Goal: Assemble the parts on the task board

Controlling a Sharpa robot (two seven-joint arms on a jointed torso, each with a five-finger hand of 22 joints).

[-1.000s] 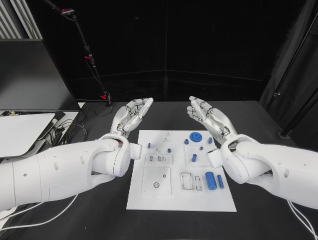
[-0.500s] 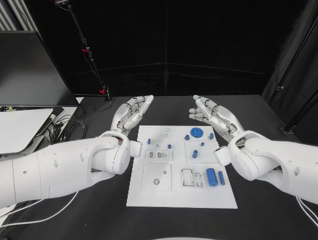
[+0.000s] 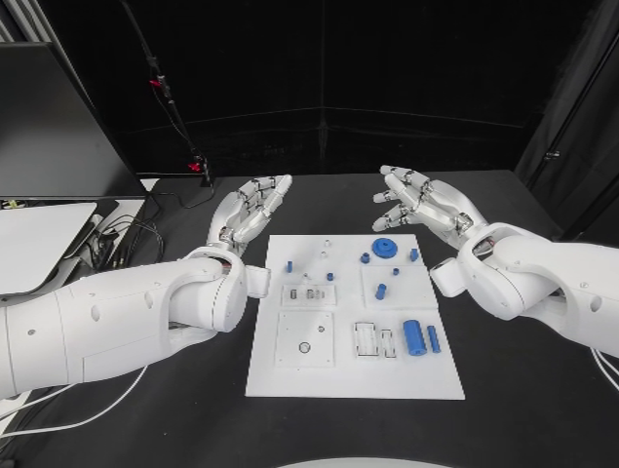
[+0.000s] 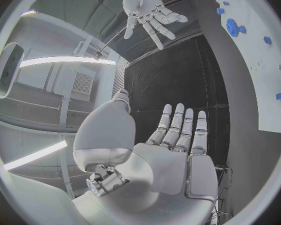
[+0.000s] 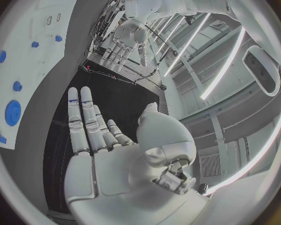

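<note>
The white task board (image 3: 344, 375) lies flat in the middle of the table. Small blue parts sit on it: a round disc (image 3: 384, 248) at the far side, a short cylinder (image 3: 413, 336) and a thin peg (image 3: 432, 339) near the right edge, and several little pegs (image 3: 381, 290) between. My left hand (image 3: 249, 212) hovers past the board's far left corner, fingers straight and apart, holding nothing. My right hand (image 3: 422, 205) hovers past the far right corner, likewise spread and empty. The left wrist view shows the left hand (image 4: 178, 140) with the board (image 4: 253, 45) beside it; the right wrist view shows the right hand (image 5: 90, 130) and the board (image 5: 28, 40).
A dark monitor (image 3: 35, 127) and a pale flat panel (image 3: 21, 244) stand off the table's left side, with cables (image 3: 134, 244) beside them. A thin stand (image 3: 169, 107) rises behind the left hand. Black table surface (image 3: 534, 390) surrounds the board.
The camera has tilted, shifting the whole picture. Both hands stay raised and spread beyond the board's far corners, holding nothing; the parts have not moved.
</note>
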